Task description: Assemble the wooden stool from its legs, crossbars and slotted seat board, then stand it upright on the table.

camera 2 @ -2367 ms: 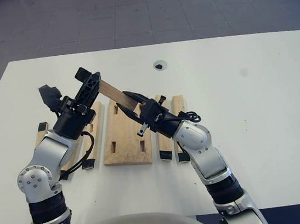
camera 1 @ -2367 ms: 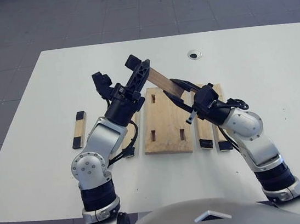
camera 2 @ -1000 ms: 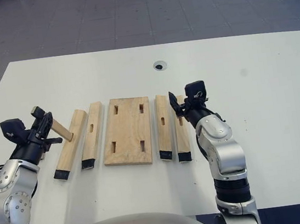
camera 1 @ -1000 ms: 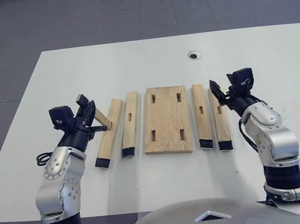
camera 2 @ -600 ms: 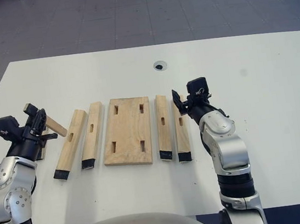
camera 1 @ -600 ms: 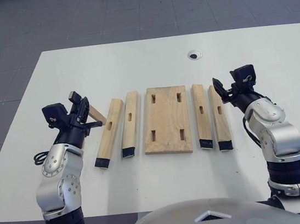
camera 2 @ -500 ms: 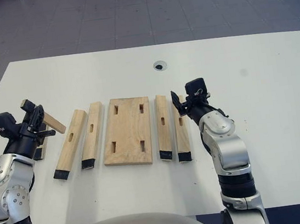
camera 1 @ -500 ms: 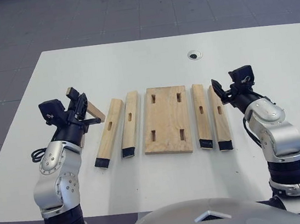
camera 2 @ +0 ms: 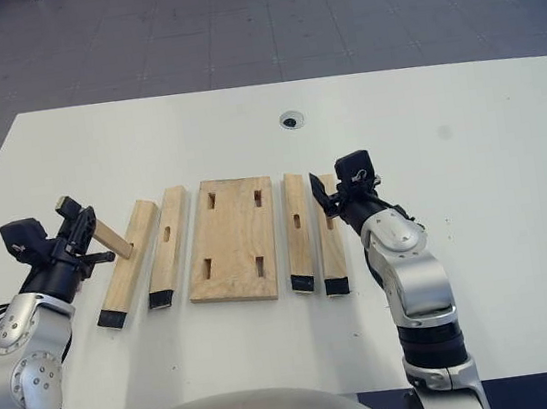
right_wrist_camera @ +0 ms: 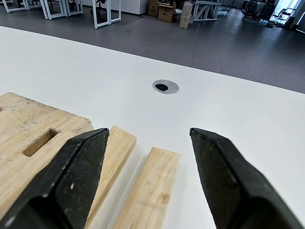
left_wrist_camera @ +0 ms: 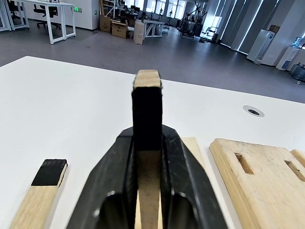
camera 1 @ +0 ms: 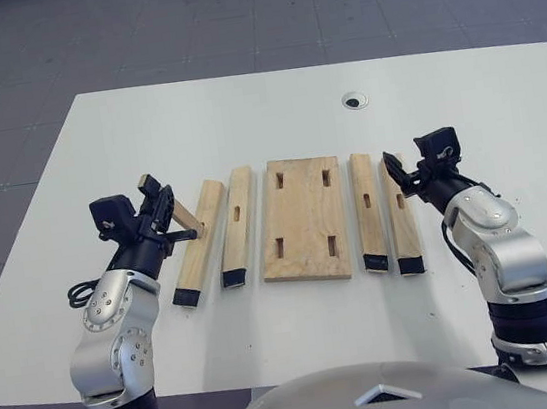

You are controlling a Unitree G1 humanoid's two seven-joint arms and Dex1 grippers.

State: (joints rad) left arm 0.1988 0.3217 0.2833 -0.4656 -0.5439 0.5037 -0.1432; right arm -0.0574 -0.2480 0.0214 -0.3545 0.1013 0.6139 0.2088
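Since the crossbar's end must enter a slot, the left claw (camera 1: 162,217) clamps the crossbar (camera 1: 188,220) tilted, near the worktop's (camera 1: 242,118) left edge, with its tip at the outermost left leg (camera 1: 196,245). The right claw (right_wrist_camera: 148,131) hangs spread wide over the rightmost leg (camera 1: 402,216), likely ready to steady it. The seat board (camera 1: 303,219) lies flat mid-worktop.

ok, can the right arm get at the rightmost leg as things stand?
Probably yes. Its jaws are open and empty over the far end of the rightmost leg, with nothing between. The neighbouring leg lies close, though.
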